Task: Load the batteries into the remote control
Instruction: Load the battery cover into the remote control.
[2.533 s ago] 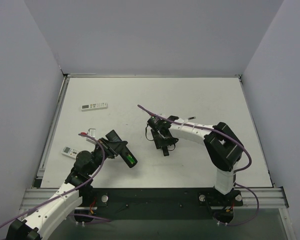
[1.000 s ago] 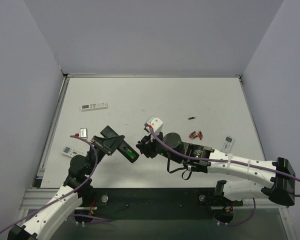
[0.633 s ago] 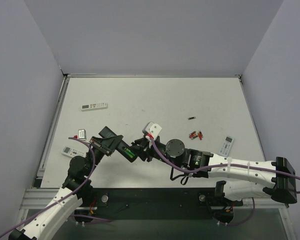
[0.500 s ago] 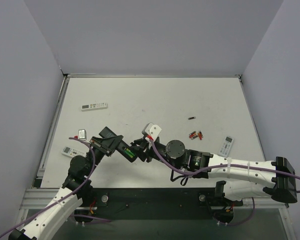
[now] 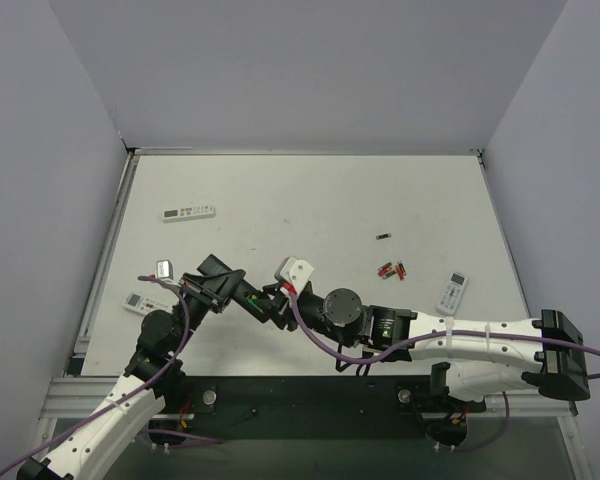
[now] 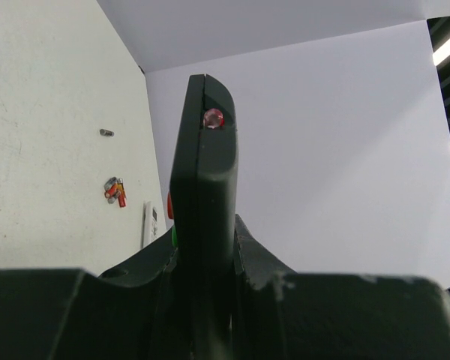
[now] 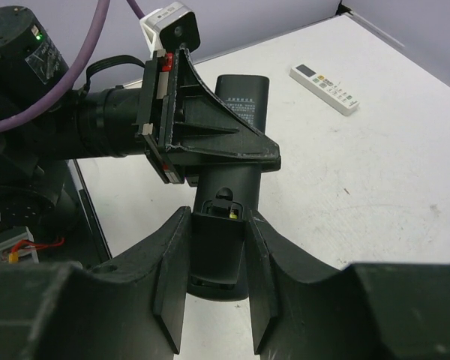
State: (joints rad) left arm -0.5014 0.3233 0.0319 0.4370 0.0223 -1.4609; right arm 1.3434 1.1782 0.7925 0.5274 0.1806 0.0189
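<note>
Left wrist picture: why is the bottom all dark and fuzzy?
In the left wrist view the left hand sits right by the lens, so it blurs dark; the remote it grips looks sharper; the far batteries look tiny.

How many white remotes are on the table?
3: long white remote back left; small white remote at the left edge; second small remote at right. Others may be hidden.

A long white remote [image 5: 188, 212] lies at the far left of the table [image 5: 380, 190]. One small white remote [image 5: 137, 303] sits by the left edge, another [image 5: 452, 292] toward the right.
</note>
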